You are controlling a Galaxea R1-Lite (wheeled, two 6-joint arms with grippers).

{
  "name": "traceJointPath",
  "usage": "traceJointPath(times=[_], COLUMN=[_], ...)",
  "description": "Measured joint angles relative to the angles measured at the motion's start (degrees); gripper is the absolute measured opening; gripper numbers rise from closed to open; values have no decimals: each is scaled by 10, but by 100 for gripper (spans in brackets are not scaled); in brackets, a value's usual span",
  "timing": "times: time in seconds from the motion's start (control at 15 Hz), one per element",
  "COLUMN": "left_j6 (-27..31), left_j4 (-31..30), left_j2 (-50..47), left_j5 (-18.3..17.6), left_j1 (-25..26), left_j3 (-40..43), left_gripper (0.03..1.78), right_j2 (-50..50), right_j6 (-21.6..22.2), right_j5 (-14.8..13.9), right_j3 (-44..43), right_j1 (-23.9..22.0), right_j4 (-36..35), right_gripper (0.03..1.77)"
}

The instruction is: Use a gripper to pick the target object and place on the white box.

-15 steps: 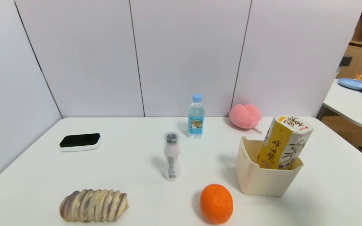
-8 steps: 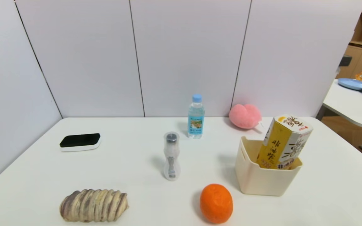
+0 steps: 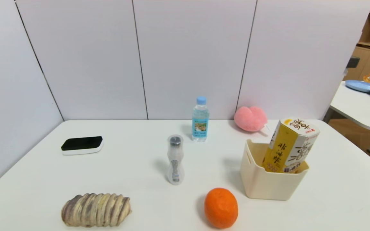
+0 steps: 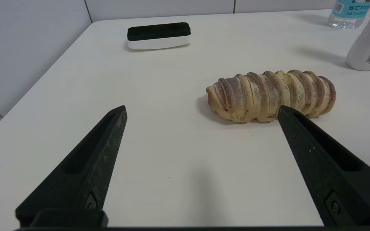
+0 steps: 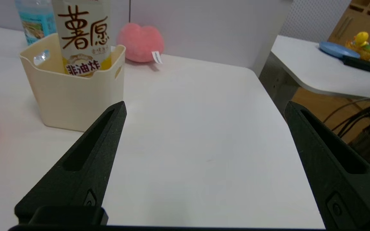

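Right wrist view: the right end effector (image 5: 206,104) is hanging wide and empty over the desk (image 5: 204,154), likely because the carton (image 5: 83,41) is already leaning in the bin (image 5: 69,99).

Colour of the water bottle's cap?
Light blue; the cap shows best in the head view.

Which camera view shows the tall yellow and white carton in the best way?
The head view shows the carton best: its top, its sides and its lean inside the white box are visible. The right wrist view shows its front lettering larger, but the top is cut off. The left wrist view does not show it.
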Motion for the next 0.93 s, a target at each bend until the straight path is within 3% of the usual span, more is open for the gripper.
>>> traceJointPath(times=[0.33, 0.47, 0.93], left_j6=[0, 0, 0], left_j4=[0, 0, 0], left_j2=[0, 0, 0], left_j5=[0, 0, 0], left_j1=[0, 0, 0], left_j3=[0, 0, 0], left_gripper=[169, 169, 169], right_j2=[-67, -88, -105], right_j6=[0, 1, -2], right_j5=[12, 31, 34], right_j3=[42, 57, 122], right_j1=[-3, -3, -4], right_j4=[-21, -29, -79], right_gripper=[169, 169, 169])
